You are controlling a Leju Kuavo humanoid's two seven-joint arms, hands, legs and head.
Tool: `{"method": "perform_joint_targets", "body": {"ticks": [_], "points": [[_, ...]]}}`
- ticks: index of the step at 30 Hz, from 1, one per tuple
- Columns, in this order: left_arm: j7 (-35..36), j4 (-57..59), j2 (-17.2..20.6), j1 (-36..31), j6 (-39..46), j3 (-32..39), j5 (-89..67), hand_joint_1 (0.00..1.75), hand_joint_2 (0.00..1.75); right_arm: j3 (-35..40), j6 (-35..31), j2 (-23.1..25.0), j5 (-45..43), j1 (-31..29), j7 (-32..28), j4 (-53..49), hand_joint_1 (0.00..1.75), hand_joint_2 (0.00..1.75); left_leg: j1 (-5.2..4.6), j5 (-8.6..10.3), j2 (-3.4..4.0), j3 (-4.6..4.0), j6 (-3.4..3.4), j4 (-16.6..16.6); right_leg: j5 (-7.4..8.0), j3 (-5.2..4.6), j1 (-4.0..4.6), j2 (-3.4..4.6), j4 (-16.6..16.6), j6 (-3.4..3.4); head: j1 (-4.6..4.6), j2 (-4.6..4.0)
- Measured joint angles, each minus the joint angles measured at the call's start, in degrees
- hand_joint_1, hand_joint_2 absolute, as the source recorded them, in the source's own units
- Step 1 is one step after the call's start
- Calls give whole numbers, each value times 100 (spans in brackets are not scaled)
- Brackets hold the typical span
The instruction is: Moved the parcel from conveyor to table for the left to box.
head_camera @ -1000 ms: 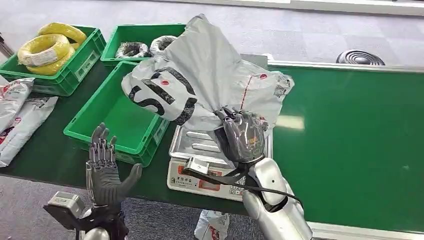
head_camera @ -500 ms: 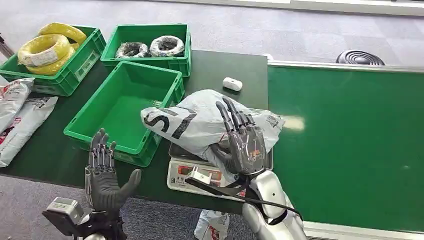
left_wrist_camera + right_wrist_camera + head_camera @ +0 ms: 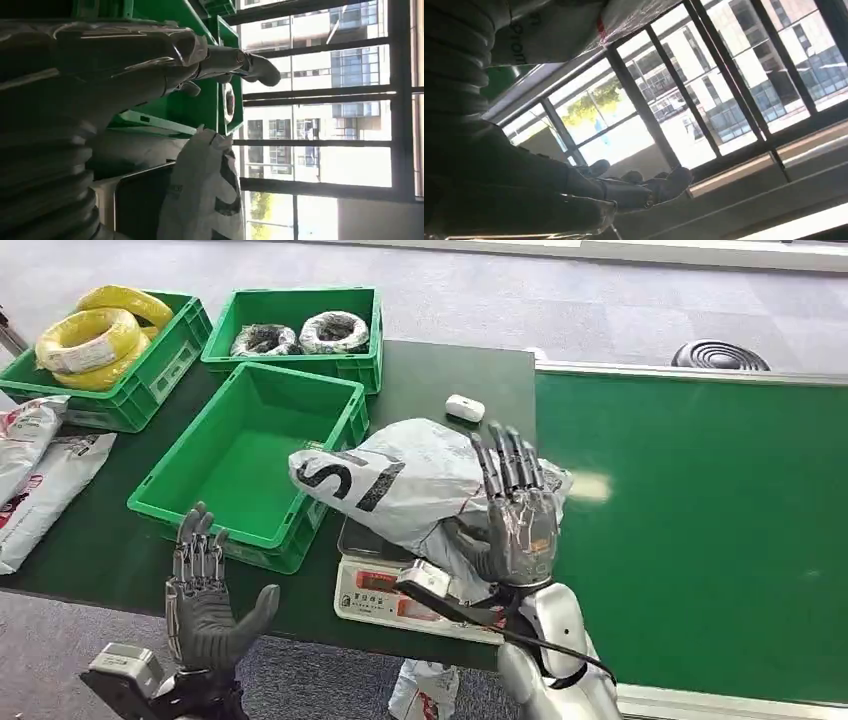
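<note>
Dark-fingered left hand [image 3: 208, 602]: nearest, palm raised, fingers spread, holding nothing, at the table's front edge. Right hand [image 3: 517, 525]: fingers extended and apart, grasping nothing, against the parcel's near right side. Grey parcel [image 3: 400, 485]: lying on the weighing scale [image 3: 385, 592], beside the conveyor [image 3: 700, 530]. Empty green bin [image 3: 245, 460]: left of parcel. Farther bins: yellow coils [image 3: 95, 335], dark coils [image 3: 300, 335].

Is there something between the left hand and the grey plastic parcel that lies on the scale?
Yes. The open left hand hovers at the table edge; only bare table and the green crate's corner separate it from the grey plastic parcel.
</note>
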Motion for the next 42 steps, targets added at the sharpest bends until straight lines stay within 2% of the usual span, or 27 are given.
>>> {"method": "perform_joint_targets", "body": {"ticks": [5, 9, 11, 14, 22, 30, 35, 40, 42], "points": [[0, -44, 15, 22, 17, -7, -67, 0, 175, -475, -746, -29, -227, 96, -305, -371, 0, 175, -1, 0, -1, -1, 0, 0, 0, -1, 0, -1, 0, 0, -2, 0], [0, -44, 15, -64, 6, -83, -171, 0, 175, -1246, -891, 208, -770, 50, -1597, -1052, 0, 175, -1, 0, 0, 0, 0, 0, 0, 0, 0, 0, 0, 0, -2, 0], [0, -44, 15, -133, 28, -146, -205, 0, 175, -1690, -891, 369, -1316, -67, -2302, -1348, 0, 175, -1, 0, 0, 0, 0, 1, 0, 1, 0, 0, 0, 0, 0, 0], [0, -44, 9, -201, 44, -199, -205, 0, 175, -2189, -891, 601, -1925, -306, -2845, -1691, 0, 175, -1, 0, 4, 5, 0, 1, 2, 4, 0, 1, 0, -2, -2, 0], [0, -105, -18, -268, 59, -256, -208, 0, 175, -2612, -889, 918, -2177, -418, -3088, -2236, 0, 175, -1, 0, 1, 8, 0, 0, 1, 5, 0, 1, 0, -2, -2, 0], [2, -184, -59, -536, -77, -240, -768, 0, 175, -2690, -887, 1211, -2506, 38, -3239, -3201, 0, 175, -1, -1, 1, 7, 0, 0, 1, 4, 0, 0, -2, -2, 0, 0], [405, 184, -101, -1203, 2, -417, -1953, 0, 175, -2675, -887, 1371, -2697, 344, -3241, -3261, 0, 175, -1, 1, -2, 11, 0, 1, 3, 13, 0, -2, -1, -3, 0, 0], [632, 531, -188, -1654, 68, -581, -2306, 0, 175, -2675, -885, 1465, -2782, 442, -3243, -3254, 0, 175, -1, 2, 4, 18, -1, 1, 6, 11, 0, 2, -1, -6, -2, 0], [1052, 706, -203, -1923, 105, -704, -3097, 0, 175, -2699, -885, 1504, -2966, 484, -3243, -3193, 0, 175, 0, 4, -5, 14, -3, 2, 6, 7, 0, -7, -2, -6, 0, 0]]}}
